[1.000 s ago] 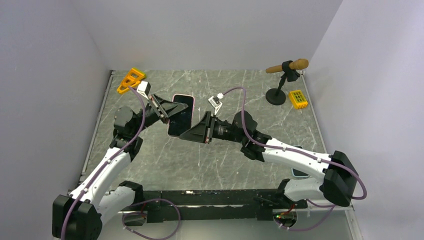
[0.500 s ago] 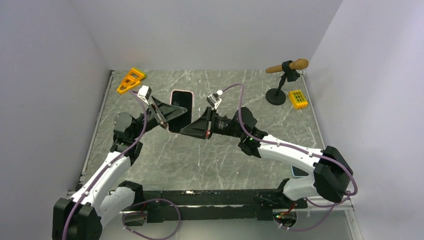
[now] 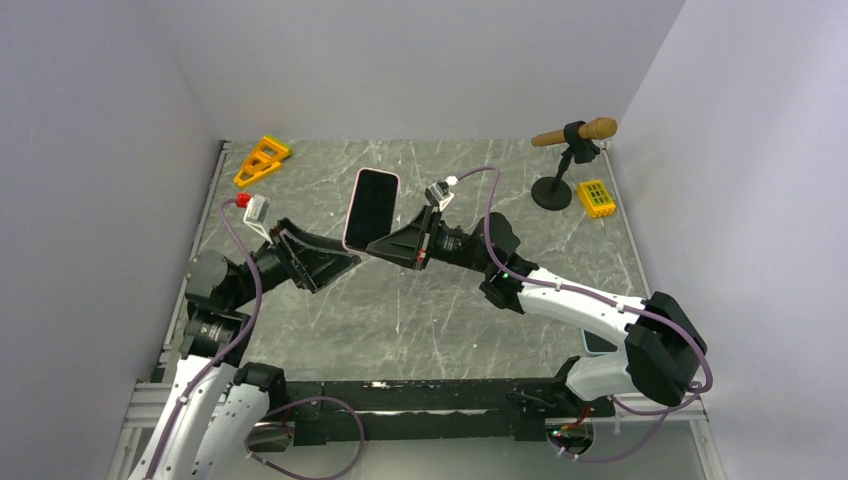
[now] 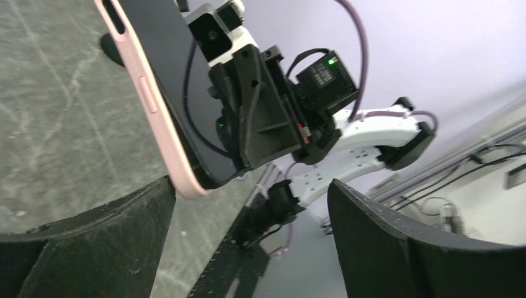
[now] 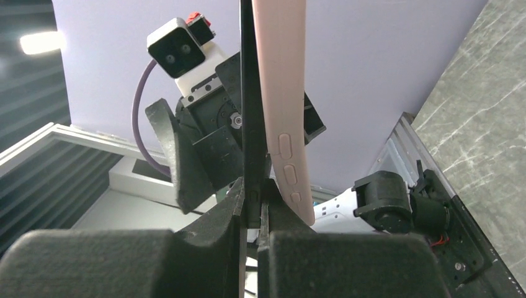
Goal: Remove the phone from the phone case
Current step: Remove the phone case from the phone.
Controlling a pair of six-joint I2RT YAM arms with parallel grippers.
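Aloft over the grey marbled tabletop (image 3: 420, 320), the black glass-fronted phone (image 3: 372, 203) sits inside its pale pink rubbery phone case (image 4: 151, 99), pinched at its lower end by the right gripper (image 3: 373, 246), while the left gripper (image 3: 338, 270) hangs just beside it, jaws spread and empty.

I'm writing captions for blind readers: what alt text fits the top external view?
The right hand grips the lower end of a phone in its pink case, held above the grey marble table. The left hand is open beside it, not touching. An orange frame, a wooden rod on a stand and a yellow block sit farther back.
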